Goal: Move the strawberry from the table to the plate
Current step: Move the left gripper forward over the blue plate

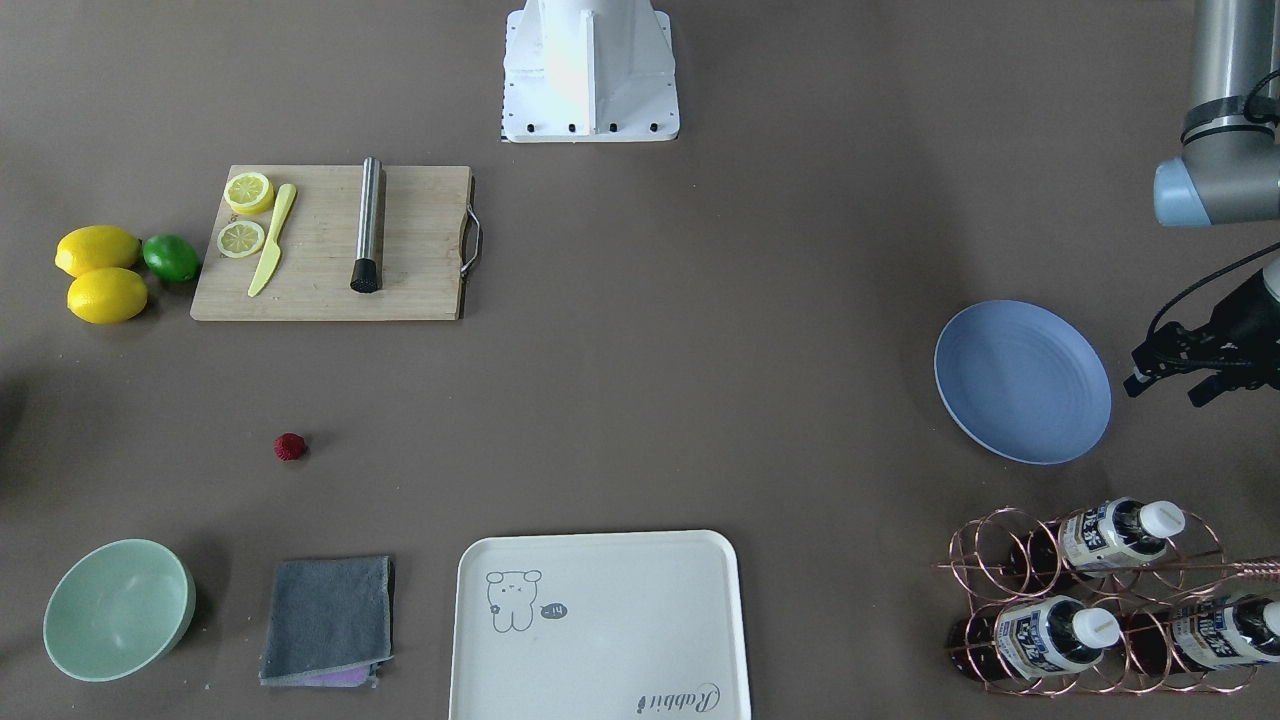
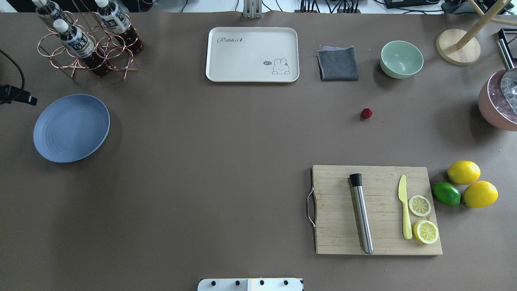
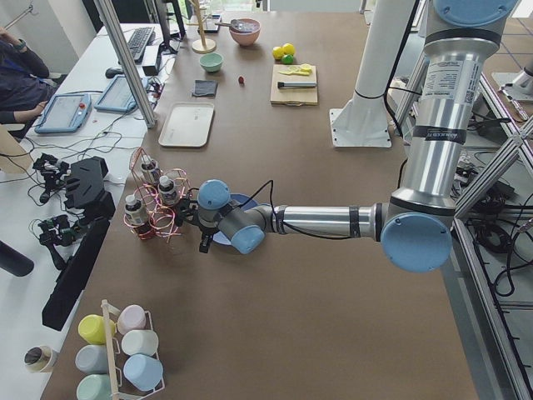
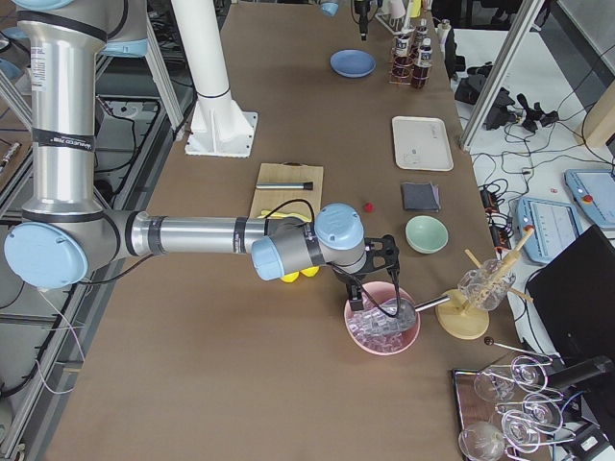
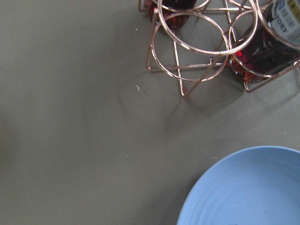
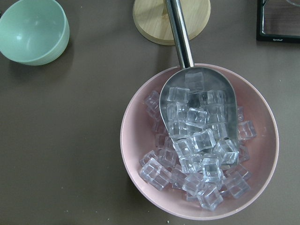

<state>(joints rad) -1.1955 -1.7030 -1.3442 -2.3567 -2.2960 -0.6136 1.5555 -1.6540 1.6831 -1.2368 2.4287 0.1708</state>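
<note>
The strawberry (image 2: 366, 113) is a tiny dark-red fruit lying alone on the table (image 2: 210, 161), between the mint bowl and the cutting board; it also shows in the front view (image 1: 290, 447). The light-blue plate (image 2: 71, 127) sits bare at the far left side, also seen as the plate (image 1: 1022, 382) in the front view. Just beside the plate's outer rim, my left gripper (image 1: 1168, 388) hangs open with nothing in it. My right gripper (image 4: 377, 293) hovers over a pink ice bowl, far from the strawberry; it is open.
A wooden cutting board (image 2: 377, 210) holds a steel muddler, a yellow knife and lemon halves. Two lemons and a lime (image 2: 446, 193) lie beside it. A mint bowl (image 2: 401, 59), grey cloth (image 2: 338, 64), white tray (image 2: 252, 54), bottle rack (image 2: 87, 40) and ice bowl (image 6: 199, 140) line the far edge.
</note>
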